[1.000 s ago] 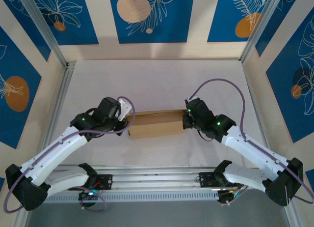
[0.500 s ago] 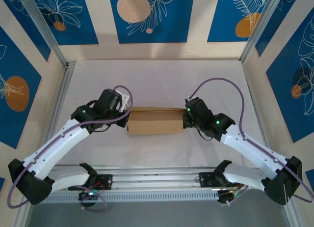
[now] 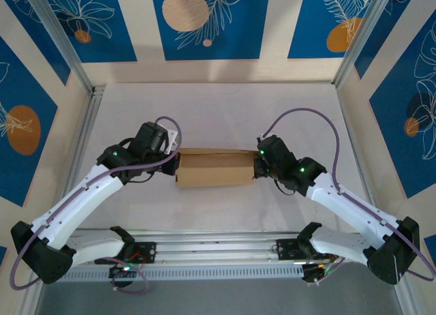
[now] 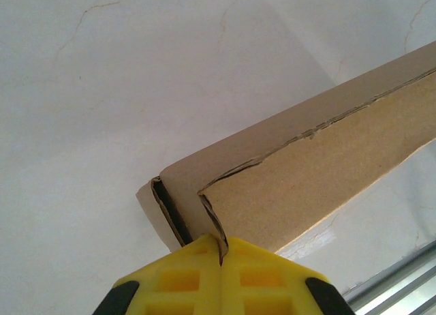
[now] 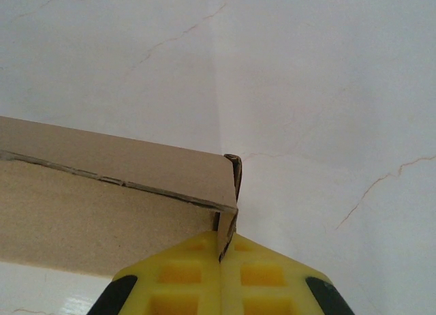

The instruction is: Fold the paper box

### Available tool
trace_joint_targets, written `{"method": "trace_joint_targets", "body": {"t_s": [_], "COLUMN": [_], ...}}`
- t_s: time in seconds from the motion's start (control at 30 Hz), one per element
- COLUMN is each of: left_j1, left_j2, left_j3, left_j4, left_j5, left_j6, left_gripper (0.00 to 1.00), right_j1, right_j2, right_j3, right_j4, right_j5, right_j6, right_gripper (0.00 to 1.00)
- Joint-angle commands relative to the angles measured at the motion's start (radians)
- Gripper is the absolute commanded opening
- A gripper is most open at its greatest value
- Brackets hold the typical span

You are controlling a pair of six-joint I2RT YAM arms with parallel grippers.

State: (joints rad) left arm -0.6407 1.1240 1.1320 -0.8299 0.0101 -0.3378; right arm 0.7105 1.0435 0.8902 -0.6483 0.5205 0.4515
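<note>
White crinkly tabletop (image 3: 218, 110) under the paper box (image 3: 214, 170), blue leaf-print wall panels (image 3: 204, 22) well beyond the box's far side, aluminium rail (image 3: 218, 247) off its near side. Plain brown cardboard, held up off the table and long side-to-side, already looking like a shallow open shape rather than a flat sheet. Left gripper (image 3: 176, 166) right at the box's left end, right gripper (image 3: 256, 166) right at its right end, so basically sandwiched between the two. From the left wrist cam: yellow fingers (image 4: 184, 281) squeezed together on the thin cardboard edge at the box's corner (image 4: 313, 172), wall slightly gapped open just beside that corner, raw corrugated edge showing along the top seam. Same deal on the right wrist cam: claw (image 5: 221, 250) clamped narrow on a little cardboard flap at the box's end corner (image 5: 102, 206), top panel running off to the left of the pinch. Both pinching cardboard, no daylight between the fingertips.
</note>
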Motion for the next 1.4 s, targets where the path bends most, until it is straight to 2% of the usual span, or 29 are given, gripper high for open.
{"method": "trace_joint_targets", "body": {"t_s": [0.0,0.23,0.37,0.73,0.97,1.27,1.37], "left_j1": [0.012,0.024,0.029,0.031,0.031,0.030,0.032], "left_j2": [-0.032,-0.074,-0.087,-0.127,-0.168,-0.186,-0.187], "left_j3": [-0.012,-0.059,-0.100,-0.223,-0.299,-0.358,-0.372], "left_j4": [0.005,-0.020,0.003,0.085,0.127,0.193,0.200], "left_j5": [-0.005,-0.066,-0.056,-0.069,-0.087,-0.023,-0.038], "left_j6": [0.023,0.063,0.058,-0.004,-0.033,-0.114,-0.131], "left_gripper": [0.00,0.00,0.00,0.00,0.00,0.00,0.00], "right_j1": [0.018,0.019,0.016,0.019,0.020,0.020,0.020], "right_j2": [0.004,0.001,0.001,-0.005,-0.005,-0.002,-0.005], "right_j3": [-0.007,-0.003,0.001,-0.030,-0.069,-0.105,-0.103], "right_j4": [-0.080,-0.082,-0.077,-0.073,-0.054,-0.040,-0.044], "right_j5": [-0.064,-0.049,-0.046,-0.065,-0.023,-0.034,-0.035], "right_j6": [0.006,-0.003,-0.007,0.010,0.036,0.062,0.069], "right_gripper": [0.00,0.00,0.00,0.00,0.00,0.00,0.00]}}
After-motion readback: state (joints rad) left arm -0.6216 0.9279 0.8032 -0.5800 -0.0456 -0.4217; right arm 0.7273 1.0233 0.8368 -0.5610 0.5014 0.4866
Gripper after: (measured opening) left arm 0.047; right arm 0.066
